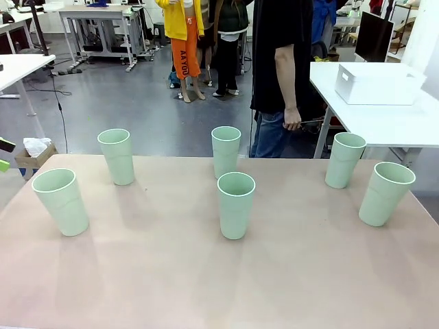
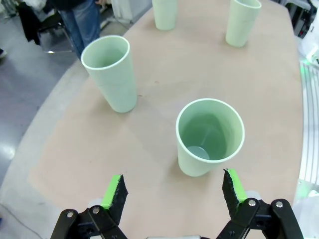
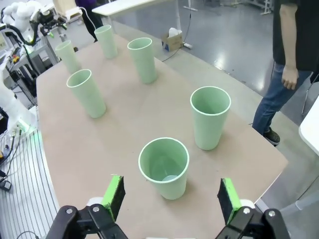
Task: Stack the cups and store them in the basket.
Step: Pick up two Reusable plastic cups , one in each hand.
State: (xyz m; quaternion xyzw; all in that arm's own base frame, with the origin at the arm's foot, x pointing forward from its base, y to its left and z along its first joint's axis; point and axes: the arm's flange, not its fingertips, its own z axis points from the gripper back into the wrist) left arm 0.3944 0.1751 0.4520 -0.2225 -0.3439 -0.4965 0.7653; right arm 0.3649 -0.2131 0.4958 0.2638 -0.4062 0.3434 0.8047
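On a pale pinkish worktop (image 1: 158,274), six mint-green cups (image 1: 235,204) stand upright and open-mouthed, each alone and well apart from the others. Seen from the front, the near-left cup (image 1: 60,201) sits closest on the left, with the back-left cup (image 1: 116,156) behind it and further in. At the middle, the centre-back cup (image 1: 226,151) stands just behind the centre-front cup (image 1: 235,205). On the right are the back-right cup (image 1: 343,160) and, nearer the edge, the near-right cup (image 1: 385,193).

A white basket (image 1: 376,86) rests on a separate white table (image 1: 411,127) beyond the worktop's far right corner, away from all the cups. A person (image 1: 281,62) in a black top and blue jeans stands at the far side, one hand (image 1: 293,119) hanging low.

From the left wrist, the left gripper (image 2: 173,191) is spread wide and holds nothing. The near-left cup is just beyond its fingertips, closer to one finger, with its inside visible.

From the right wrist, the right gripper (image 3: 171,196) is likewise spread wide and holds nothing. The near-right cup stands just ahead between the lines of its fingers, and the back-right cup is beyond it.
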